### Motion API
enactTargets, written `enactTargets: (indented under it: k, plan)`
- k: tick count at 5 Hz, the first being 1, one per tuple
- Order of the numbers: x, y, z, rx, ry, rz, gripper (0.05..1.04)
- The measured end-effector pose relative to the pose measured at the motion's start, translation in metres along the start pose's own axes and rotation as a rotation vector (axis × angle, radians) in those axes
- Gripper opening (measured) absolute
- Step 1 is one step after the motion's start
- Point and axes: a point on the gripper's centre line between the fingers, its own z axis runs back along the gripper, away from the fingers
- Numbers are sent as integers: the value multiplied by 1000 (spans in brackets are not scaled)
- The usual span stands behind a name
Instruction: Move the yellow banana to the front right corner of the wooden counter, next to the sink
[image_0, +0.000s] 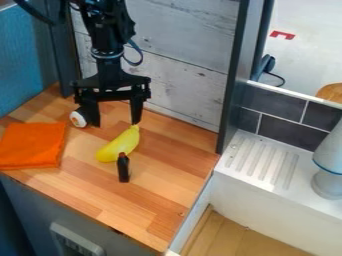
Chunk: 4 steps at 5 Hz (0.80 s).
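Note:
The gripper (115, 122) hangs over the back of the wooden counter, pointing down, with its two fingers spread apart. A yellow banana (119, 144) lies on the counter below and to the right, its upper end at the right fingertip; whether they touch I cannot tell. Just in front of the banana stands a small dark bottle (123, 168) with a reddish top. A round white-and-orange object (78, 118) with a dark part sits beside the left finger, partly behind it. Left of these lies a folded orange cloth (33, 145).
Behind the counter (150, 192) rises a whitewashed plank wall (180, 55). A dark upright post (232, 75) borders it on the right. Beyond are a white sink (267, 197) with a ridged drainboard and a grey-white object (328, 165).

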Motion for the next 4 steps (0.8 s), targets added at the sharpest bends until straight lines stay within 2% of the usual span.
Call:
enactTargets:
  k: [1, 2, 3, 4]
  plan:
    - [13, -3, -24, 8, -44, -237, 1000]
    - [24, -14, -27, -42, -140, -475, 1000]
    - [32, -23, -35, -80, -224, -558, 1000]
    - [27, -23, -52, -81, -179, -574, 1001]
